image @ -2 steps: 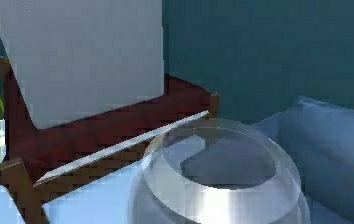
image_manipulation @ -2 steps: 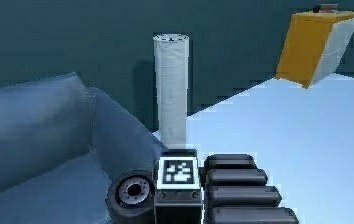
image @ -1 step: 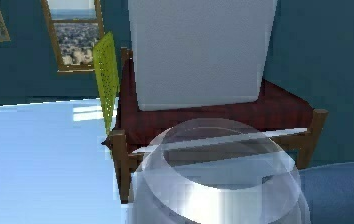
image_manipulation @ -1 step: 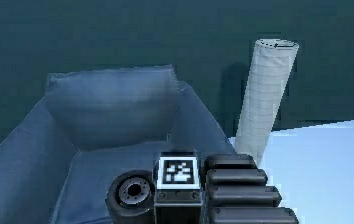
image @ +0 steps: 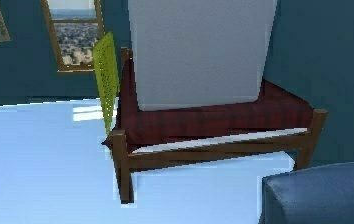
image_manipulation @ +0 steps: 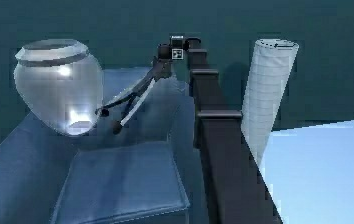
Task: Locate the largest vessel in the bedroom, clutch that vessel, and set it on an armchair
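Over the armchair, in the arm side view, the vessel, a large rounded, glassy pot with a wide rim, shows at the upper left, its base seen against the blue upholstery beside the seat cushion. The claw reaches out from the arm, its 2 thin fingers ending at the vessel's lower right side. Whether the claw holds the vessel cannot be told, because the armchair lies directly behind both. A tall white cylinder stands at the arm's right in this view. The forward view shows a bed with a dark red cover. Judged status: finding and picking up the vessel look done. What is left is to confirm that it rests on the seat and to draw the arm clear.
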Robot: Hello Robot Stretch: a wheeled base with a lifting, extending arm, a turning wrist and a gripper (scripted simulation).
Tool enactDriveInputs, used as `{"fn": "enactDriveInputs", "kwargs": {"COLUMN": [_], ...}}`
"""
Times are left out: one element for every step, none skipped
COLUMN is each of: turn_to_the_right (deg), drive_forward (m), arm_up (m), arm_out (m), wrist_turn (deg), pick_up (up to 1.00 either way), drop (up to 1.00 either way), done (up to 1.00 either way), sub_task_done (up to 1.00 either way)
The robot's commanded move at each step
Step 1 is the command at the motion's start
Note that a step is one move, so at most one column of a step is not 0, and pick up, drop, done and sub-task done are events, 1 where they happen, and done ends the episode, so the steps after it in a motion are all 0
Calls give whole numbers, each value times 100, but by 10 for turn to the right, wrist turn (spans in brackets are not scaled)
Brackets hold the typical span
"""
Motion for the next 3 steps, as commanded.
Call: {"fn": "enactDriveInputs", "kwargs": {"turn_to_the_right": [0, 0, 0], "drive_forward": [0, 0, 0], "arm_up": [0, -26, -32], "arm_out": [0, 0, 0], "wrist_turn": [450, 0, 0], "pick_up": [0, 0, 0], "drop": [0, 0, 0], "done": [0, 0, 0], "sub_task_done": [0, 0, 0]}}
